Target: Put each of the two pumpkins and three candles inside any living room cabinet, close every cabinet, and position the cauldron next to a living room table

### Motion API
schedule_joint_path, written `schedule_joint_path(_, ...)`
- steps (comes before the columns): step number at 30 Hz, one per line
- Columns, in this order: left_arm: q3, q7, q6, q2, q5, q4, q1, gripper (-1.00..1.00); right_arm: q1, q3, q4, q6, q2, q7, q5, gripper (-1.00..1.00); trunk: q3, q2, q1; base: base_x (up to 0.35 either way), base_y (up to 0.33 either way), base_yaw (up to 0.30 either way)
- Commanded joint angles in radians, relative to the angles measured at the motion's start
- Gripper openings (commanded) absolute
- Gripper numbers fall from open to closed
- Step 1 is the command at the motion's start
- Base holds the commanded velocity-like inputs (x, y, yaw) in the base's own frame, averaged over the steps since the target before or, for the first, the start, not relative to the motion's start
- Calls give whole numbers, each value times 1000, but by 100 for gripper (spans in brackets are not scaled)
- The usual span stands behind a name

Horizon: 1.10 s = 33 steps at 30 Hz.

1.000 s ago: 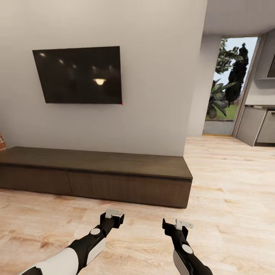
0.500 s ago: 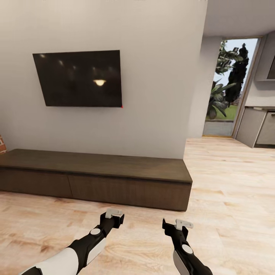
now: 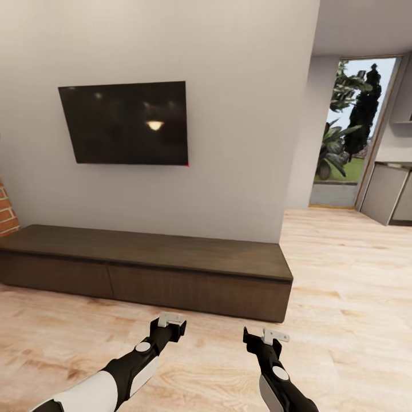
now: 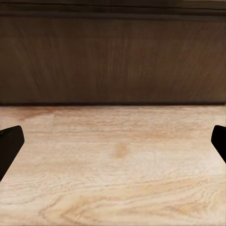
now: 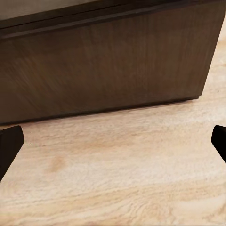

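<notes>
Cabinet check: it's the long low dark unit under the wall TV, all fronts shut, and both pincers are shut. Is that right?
Not quite. The cabinet does sit below the TV with its fronts shut, but both pincers are open: the wrist views show the fingertips of the left pincer and the right pincer spread wide, with nothing between them.

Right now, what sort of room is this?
Most likely a living room: a flat television hangs on the wall above a long low cabinet on a wooden floor, with a garden doorway beyond.
</notes>
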Motion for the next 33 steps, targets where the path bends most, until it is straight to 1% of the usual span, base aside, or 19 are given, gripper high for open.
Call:
schedule_joint_path(1,-9,7,-4,0,5,0,-1,100,-1,6,0,-5,-1,-5,-10,100,2,7,-4,0,0,46)
schedule_joint_path(9,-10,7,-4,0,5,0,-1,100,-1,5,0,-5,-2,-5,-10,100,27,63,-35,0,0,13)
schedule_joint_path(19,-7,8,-5,0,6,0,0,100,-1,1,0,-4,-3,-5,-10,100,64,133,-73,0,0,-118)
schedule_joint_path(33,-5,10,-6,0,6,0,-1,100,-1,0,0,-5,-3,-5,-10,100,108,231,-127,0,0,-11)
